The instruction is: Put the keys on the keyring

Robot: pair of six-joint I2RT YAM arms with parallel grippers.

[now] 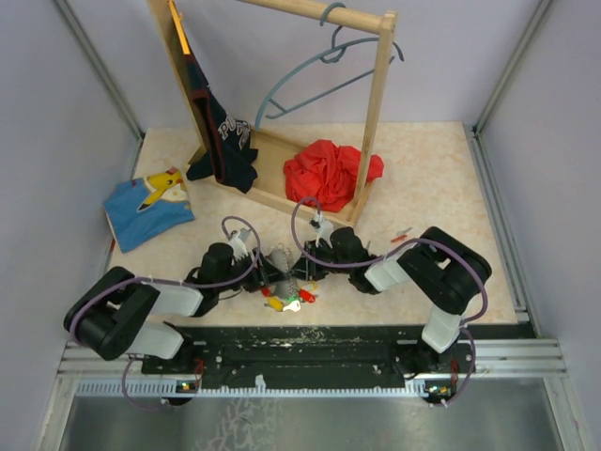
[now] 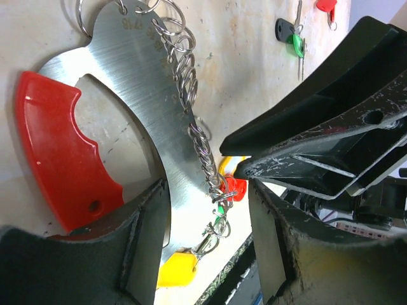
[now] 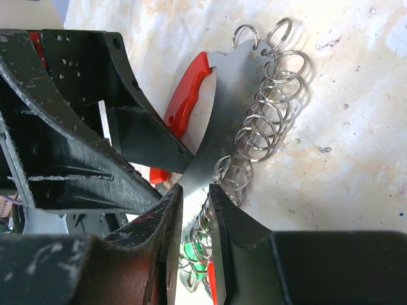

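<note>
Right end effector (image 3: 195,190), nearly closed, pinches the keyring (image 3: 235,95) on the tabletop (image 3: 356,159); left end effector (image 2: 206,190) straddles it, grip unclear. Likely a steadying step; the next move needs the loose green key (image 2: 294,46) fetched.

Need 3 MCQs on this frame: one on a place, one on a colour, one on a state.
1. The red cloth lies: A near edge, centre; B at the foot of the wooden rack; C far left corner.
2. The keyring has a grip coloured: A red; B blue; C black.
3. The right gripper is: A wide open; B shut on nothing; C shut on the keyring.
Key: B, it rests against the rack's base; A, red shows in both wrist views; C, its fingers close on the rings along the plate's edge.
</note>
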